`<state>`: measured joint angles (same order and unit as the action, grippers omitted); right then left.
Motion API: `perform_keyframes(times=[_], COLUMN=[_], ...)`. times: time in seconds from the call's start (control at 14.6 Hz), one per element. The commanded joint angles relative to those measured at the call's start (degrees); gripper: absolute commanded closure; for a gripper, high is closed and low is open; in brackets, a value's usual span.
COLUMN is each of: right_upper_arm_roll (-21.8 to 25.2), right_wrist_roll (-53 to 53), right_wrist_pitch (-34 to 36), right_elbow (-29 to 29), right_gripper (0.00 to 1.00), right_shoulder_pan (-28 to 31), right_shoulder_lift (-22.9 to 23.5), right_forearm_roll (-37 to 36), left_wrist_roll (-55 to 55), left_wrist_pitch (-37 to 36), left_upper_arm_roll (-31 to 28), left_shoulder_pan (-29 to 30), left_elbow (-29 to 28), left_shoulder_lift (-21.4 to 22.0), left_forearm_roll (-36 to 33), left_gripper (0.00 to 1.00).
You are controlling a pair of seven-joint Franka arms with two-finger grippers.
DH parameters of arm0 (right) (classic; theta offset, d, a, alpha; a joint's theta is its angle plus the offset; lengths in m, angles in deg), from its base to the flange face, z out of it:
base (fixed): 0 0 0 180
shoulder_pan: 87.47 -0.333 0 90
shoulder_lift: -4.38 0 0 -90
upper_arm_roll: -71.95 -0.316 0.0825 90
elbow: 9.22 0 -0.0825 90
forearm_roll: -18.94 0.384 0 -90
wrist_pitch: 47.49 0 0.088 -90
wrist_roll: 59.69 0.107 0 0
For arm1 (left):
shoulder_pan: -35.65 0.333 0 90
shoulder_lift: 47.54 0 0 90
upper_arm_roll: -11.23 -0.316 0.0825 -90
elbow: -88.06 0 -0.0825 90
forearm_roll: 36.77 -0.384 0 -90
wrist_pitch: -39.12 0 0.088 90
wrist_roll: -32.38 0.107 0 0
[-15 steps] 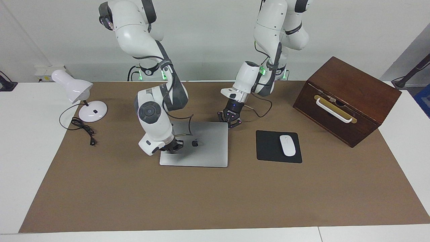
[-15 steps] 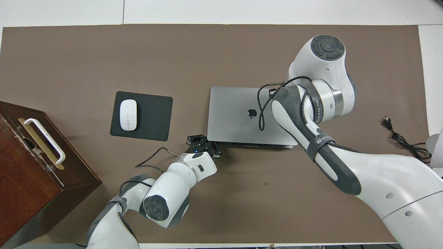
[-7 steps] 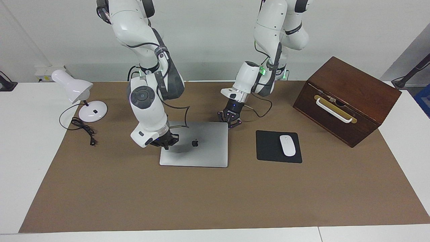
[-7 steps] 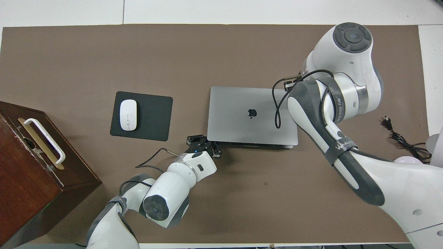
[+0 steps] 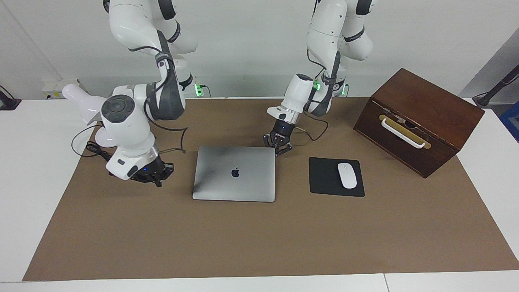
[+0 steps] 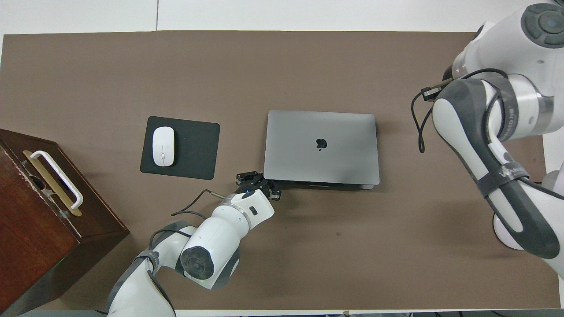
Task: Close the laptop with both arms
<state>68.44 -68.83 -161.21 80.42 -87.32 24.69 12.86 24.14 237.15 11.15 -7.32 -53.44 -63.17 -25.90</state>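
Silver laptop [image 5: 234,173] lid down | left gripper [image 5: 277,145] at its corner, right gripper [image 5: 152,177] beside it | jaws: cannot tell

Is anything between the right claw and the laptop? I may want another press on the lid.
Nothing visible: only bare brown mat lies between the right claw and the closed laptop.
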Motion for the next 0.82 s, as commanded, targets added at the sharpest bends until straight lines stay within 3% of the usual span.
perform_keyframes(times=[0.0, 0.07, 0.34, 0.62, 0.75], right_upper_arm_roll=[-0.8, -0.8, -0.6, -0.9, -1.1], right_wrist_roll=[-2.5, -2.3, 0.9, 7.0, 8.3], right_wrist_pitch=[1.2, 2.7, 9.0, 19.7, 21.3], right_elbow=[0.7, 0.7, 0.6, 2.4, 3.3], right_gripper=[0.08, 0.0, 0.0, 0.0, 0.0], right_shoulder_pan=[2.7, 3.6, 6.2, 5.4, 5.2], right_shoulder_lift=[-4.6, -6.3, -12.5, -19.2, -21.7], right_forearm_roll=[-0.8, -0.2, 5.4, 5.6, 5.6], left_wrist_roll=[0.0, -0.1, 0.0, 0.9, 2.1], left_wrist_pitch=[-5.2, -6.2, -15.8, -29.5, -36.1], left_upper_arm_roll=[-0.2, -0.2, -0.2, -0.4, -0.4], left_shoulder_pan=[0.5, 0.5, 2.1, 4.4, 5.4], left_elbow=[-1.2, -1.2, -1.4, -0.9, -0.1], left_shoulder_lift=[3.4, 3.9, 9.5, 15.8, 18.2], left_forearm_roll=[1.1, 1.1, 1.1, 1.1, 1.1], left_gripper=[1.0, 1.0, 1.0, 1.0, 1.0])
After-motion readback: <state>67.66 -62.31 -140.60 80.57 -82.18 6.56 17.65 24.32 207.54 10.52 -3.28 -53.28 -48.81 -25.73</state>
